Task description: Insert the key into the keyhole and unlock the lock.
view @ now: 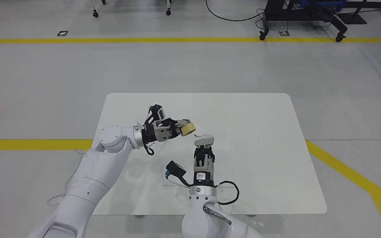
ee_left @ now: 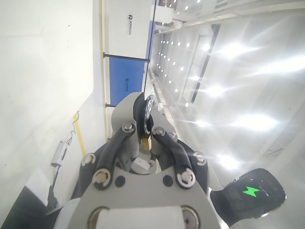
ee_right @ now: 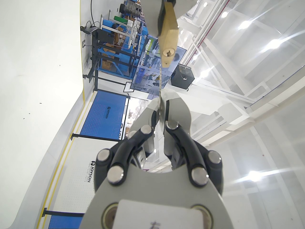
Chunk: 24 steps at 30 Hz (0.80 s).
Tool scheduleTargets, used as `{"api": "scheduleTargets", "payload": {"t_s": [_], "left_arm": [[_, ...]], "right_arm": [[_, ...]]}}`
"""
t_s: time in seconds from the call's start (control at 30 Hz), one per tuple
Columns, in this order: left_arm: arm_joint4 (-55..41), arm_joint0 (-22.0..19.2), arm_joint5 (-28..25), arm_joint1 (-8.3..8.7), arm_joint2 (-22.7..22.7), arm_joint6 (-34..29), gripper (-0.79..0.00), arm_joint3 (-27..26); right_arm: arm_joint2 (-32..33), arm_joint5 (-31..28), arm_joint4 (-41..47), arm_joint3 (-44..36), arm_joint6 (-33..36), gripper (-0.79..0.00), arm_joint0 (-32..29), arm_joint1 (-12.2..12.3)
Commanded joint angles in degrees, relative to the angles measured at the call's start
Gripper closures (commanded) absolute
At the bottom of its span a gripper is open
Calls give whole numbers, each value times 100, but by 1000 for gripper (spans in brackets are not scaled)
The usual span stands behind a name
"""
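Left arm extends in from table (view: pixel 256 119) left side, forearm roughly level. Left gripper (view: pixel 180 127) clamped tight on lock (view: pixel 188 127), brass body jutting past fingertips, held above table middle. Right arm rises from near edge, right gripper (view: pixel 204 141) pointing away from robot, pinched closed on key (ee_right: pixel 161 82).

Right wrist view: keyhole (ee_right: pixel 168 53) faces key, blade tip just short of lock, slightly offset, not inserted.

Left wrist view: silver shackle (ee_left: pixel 149 104) between pads.

Yellow floor line (view: pixel 178 40) beyond table.
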Motion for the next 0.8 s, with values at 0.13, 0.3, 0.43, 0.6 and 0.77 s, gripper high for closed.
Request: {"api": "scheduleTargets", "payload": {"t_s": [0.13,0.3,0.43,0.6,0.77], "left_arm": [[-456,-278,68,-247,364,510,0,295],[-716,-684,-25,-547,804,713,0,787],[-769,-955,-134,-786,1161,626,0,1195],[-778,-1121,-385,-933,1298,397,0,1612],[-778,-1121,-385,-933,1298,397,0,1612]], "right_arm": [[11,-137,0,56,926,0,-12,133],[-132,231,0,596,1296,0,257,310],[-346,358,0,781,1424,0,442,400],[-420,348,0,756,1415,0,521,461],[-420,348,0,756,1415,0,521,461]]}}
